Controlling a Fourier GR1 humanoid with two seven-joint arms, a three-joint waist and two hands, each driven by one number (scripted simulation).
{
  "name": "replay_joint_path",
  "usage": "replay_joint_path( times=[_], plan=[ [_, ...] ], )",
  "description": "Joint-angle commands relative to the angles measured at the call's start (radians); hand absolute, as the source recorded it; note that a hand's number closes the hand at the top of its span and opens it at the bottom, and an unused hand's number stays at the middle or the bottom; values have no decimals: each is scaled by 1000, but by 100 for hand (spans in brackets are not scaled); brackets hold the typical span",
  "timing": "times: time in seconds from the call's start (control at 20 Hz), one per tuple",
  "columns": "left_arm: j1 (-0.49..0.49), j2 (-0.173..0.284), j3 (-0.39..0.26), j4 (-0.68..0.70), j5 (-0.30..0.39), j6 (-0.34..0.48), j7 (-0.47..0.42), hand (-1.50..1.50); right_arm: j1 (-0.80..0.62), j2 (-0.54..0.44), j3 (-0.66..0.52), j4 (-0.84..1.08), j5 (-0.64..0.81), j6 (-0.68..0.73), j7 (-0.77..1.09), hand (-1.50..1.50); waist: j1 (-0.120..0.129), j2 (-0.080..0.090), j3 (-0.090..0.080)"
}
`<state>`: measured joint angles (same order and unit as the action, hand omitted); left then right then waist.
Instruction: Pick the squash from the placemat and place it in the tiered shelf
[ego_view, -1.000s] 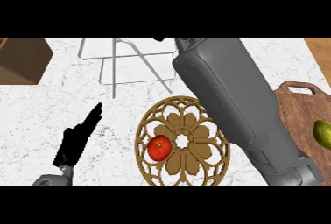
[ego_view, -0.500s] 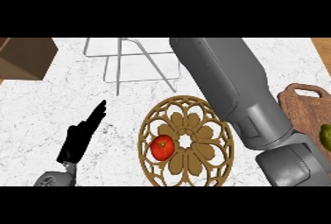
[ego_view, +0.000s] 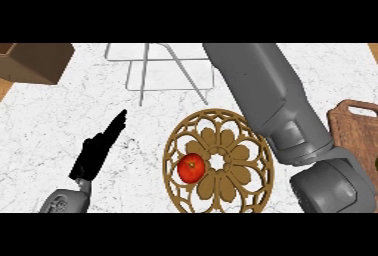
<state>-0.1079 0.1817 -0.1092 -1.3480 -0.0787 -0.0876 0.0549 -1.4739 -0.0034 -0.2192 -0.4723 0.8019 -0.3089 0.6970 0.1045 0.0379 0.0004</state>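
I judge the task well along: the squash is off the placemat and my right arm reaches out to the tiered shelf, whose thin wire frame stands at the far side of the counter, well ahead of my left hand. Besides a sliver of green fruit at the far right edge, I can see a small red, round thing with a dark spot at its top. It looks more like a tomato than a squash, so I call it the red fruit. It lies on the round openwork placemat, on the mat's left part, just to the right of my left hand and apart from it.

My left hand is released, fingers straight and pointing away up the counter, resting and holding nothing. My right forearm crosses the view to the right of the placemat and runs up past the top edge; its hand is out of sight, so I cannot say whether it is clenched or released.

Left to do, as I see it: at most setting the squash in the shelf, letting go and drawing the arm back.

The fruit is smooth and glossy, sits low on the mat's cut-out pattern, and looks likely to roll if nudged. A wooden board lies at the far right, and a brown box ahead and left.
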Motion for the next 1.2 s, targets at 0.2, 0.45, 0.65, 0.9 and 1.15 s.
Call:
replay_joint_path(
  times=[0.2, 0.45, 0.65, 0.9, 1.15],
  plan=[
    [-5, 15, 1, -8, 10, -32, -5, 0, 44, 3, -198, -14, -305, -186, -258, -150, 23, 1, 0],
    [27, 7, 3, 6, -1, -13, -26, 0, 35, 3, -204, -8, -337, -396, -396, -150, 4, -8, -2],
    [27, -6, 8, 1, -4, 9, 4, 0, 23, 3, -219, -25, -323, -575, -434, -150, -35, -19, -2],
    [61, 8, 47, -22, 13, 23, 22, 0, 101, -27, -232, -76, -303, -679, -413, -150, -92, -39, 0],
    [134, 22, 64, -19, 12, 26, -22, 0, 275, -74, -193, -234, -292, -585, -319, -150, -141, -57, 0]
  ],
)
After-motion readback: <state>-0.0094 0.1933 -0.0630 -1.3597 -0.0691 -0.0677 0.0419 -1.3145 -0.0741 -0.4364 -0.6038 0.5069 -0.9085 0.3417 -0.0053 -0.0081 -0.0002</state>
